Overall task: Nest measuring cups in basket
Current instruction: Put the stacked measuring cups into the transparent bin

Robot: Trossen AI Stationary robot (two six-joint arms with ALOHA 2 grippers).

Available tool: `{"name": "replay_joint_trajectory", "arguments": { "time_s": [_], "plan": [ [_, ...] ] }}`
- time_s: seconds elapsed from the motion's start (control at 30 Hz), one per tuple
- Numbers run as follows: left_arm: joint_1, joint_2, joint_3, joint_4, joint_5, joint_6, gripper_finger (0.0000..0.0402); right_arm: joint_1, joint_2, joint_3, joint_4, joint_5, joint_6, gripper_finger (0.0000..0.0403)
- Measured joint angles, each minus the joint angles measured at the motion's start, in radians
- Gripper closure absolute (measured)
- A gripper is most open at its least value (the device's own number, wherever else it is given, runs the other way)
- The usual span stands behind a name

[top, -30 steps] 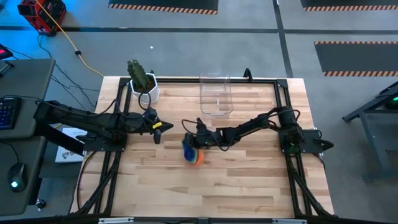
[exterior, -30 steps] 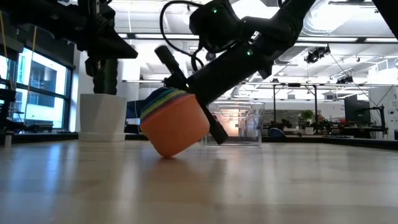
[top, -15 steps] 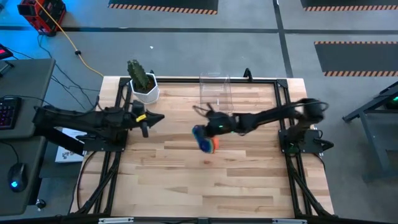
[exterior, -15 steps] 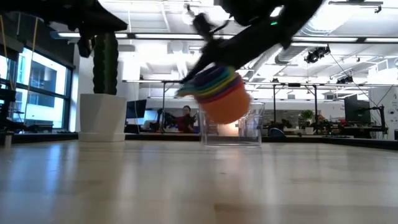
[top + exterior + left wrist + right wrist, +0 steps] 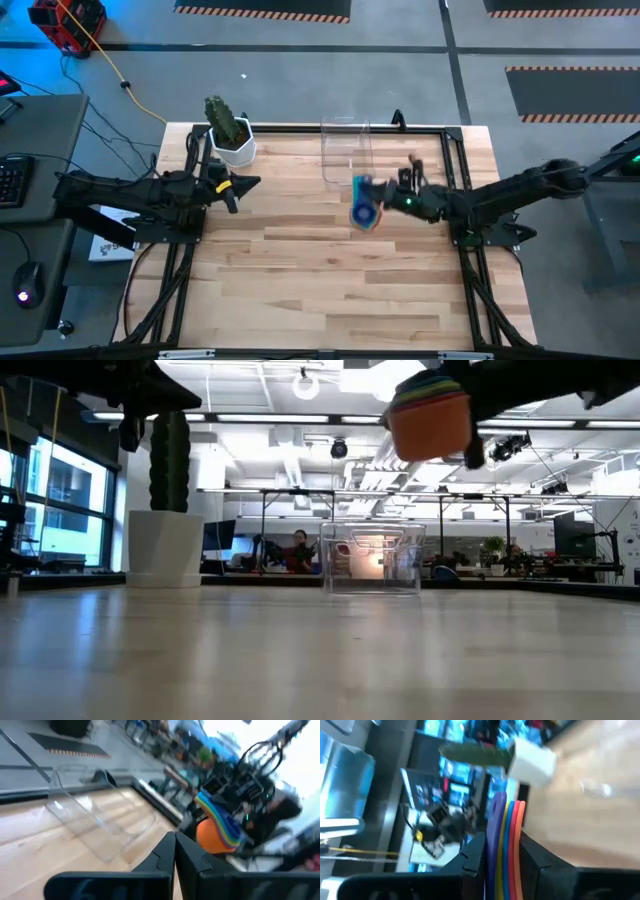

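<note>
The measuring cups (image 5: 363,205) are nested in one stack, orange on the outside and coloured rims above it; the low view shows the stack (image 5: 430,415) high in the air. My right gripper (image 5: 392,196) is shut on them, just near-right of the clear basket (image 5: 347,150). The basket (image 5: 372,560) stands on its base at the table's far side. My left gripper (image 5: 232,188) waits shut near the left edge, touching nothing; its wrist view shows its shut fingertips (image 5: 175,847), the basket (image 5: 95,827) and the stack (image 5: 220,827). My right gripper pinches the stacked flat handles (image 5: 505,832) of the measuring cups between its two fingers (image 5: 475,855), several handles together, edge-on. It comes in about level from the table's right. The stack is lifted clear of the table, its orange bottom (image 5: 430,435) facing down.
A white pot with a green cactus (image 5: 230,135) stands at the far left corner, close to my left gripper. Black frame rails (image 5: 455,160) run along the table's sides. Bare wood (image 5: 330,280) fills the near half. A person (image 5: 298,548) is in the room behind.
My right gripper has carried the cup stack up and toward the table's right and far side, to beside the basket. The stack, which leaned tilted on the table, is now lifted clear and sits more upright. My left gripper has drawn back toward the left and far edge.
</note>
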Motion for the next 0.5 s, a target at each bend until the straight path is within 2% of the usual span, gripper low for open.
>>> {"name": "replay_joint_trajectory", "arguments": {
  "time_s": [0.07,0.2,0.37,0.5],
  "plan": [
    [0.000,0.012,0.000,0.036,-0.041,-0.017,0.0401,-0.072,-0.001,0.036,0.007,-0.046,-0.065,0.0347],
    [0.012,0.056,0.000,0.127,-0.092,-0.065,0.0401,-0.267,0.031,0.145,-0.011,-0.230,-0.167,0.0347],
    [0.063,0.138,0.000,0.218,-0.012,-0.114,0.0402,-0.511,0.132,0.272,-0.096,-0.440,-0.204,0.0348],
    [0.134,0.197,0.000,0.243,0.028,-0.114,0.0402,-0.629,0.284,0.350,-0.126,-0.572,-0.174,0.0348]
  ]
}}
